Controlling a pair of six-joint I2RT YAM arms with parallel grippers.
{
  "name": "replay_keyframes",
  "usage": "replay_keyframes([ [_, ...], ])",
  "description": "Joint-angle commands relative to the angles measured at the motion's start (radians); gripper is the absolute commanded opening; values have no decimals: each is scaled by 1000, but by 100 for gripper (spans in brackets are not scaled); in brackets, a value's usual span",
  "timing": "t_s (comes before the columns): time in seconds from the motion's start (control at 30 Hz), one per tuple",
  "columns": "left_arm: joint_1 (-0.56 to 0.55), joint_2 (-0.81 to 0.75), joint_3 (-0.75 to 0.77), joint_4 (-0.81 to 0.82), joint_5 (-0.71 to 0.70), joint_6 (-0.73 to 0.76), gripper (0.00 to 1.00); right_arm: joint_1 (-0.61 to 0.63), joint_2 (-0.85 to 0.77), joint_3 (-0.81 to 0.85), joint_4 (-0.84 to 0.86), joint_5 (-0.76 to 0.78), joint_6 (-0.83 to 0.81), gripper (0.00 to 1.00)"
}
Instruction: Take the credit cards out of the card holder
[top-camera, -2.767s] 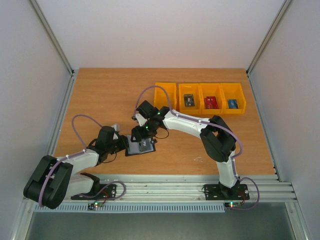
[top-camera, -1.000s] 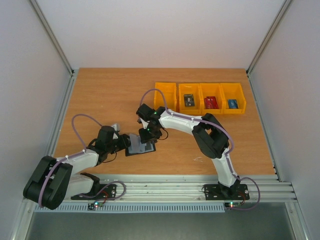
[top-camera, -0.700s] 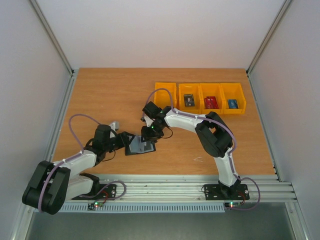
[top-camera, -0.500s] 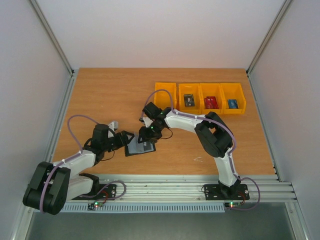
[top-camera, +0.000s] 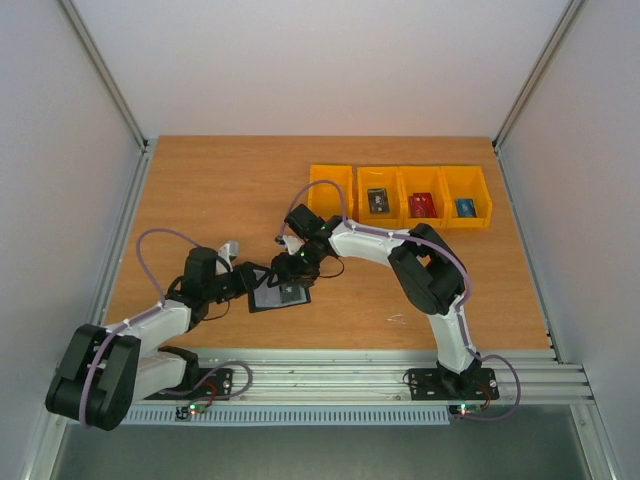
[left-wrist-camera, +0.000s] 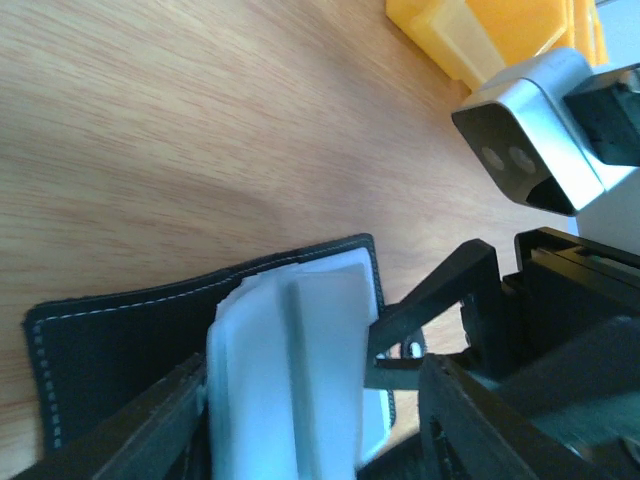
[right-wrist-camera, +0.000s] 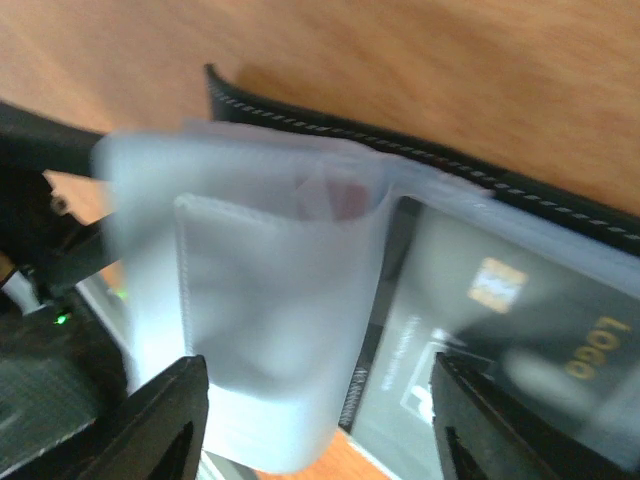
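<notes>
Black leather spread flat, the card holder lies open on the bench between the two arms, toward the near edge. The left claw and the right claw each stand with jaws apart, straddling the pale clear sleeve from opposite sides, apparently to lift it off the pockets. Under clear plastic beside it, a dark card with gold lettering sits in its slot. A red card and two others lie in the yellow bins, well apart, likely the drop-off.
</notes>
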Motion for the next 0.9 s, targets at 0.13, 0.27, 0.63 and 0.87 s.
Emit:
replay_keyframes([
  [0.13, -1, 9, 8, -4, -67, 21, 21, -2, 39, -20, 124, -131, 45, 64],
  [0.27, -1, -5, 8, 17, -51, 17, 7, 0, 66, 11, 52, -27, 26, 64],
  [0.63, -1, -12, 5, 66, -32, -6, 0, 48, 154, 96, -37, 96, -11, 68],
  [0.87, 3, -35, 11, 83, -33, -32, 5, 51, 142, 87, -73, 198, -16, 38],
])
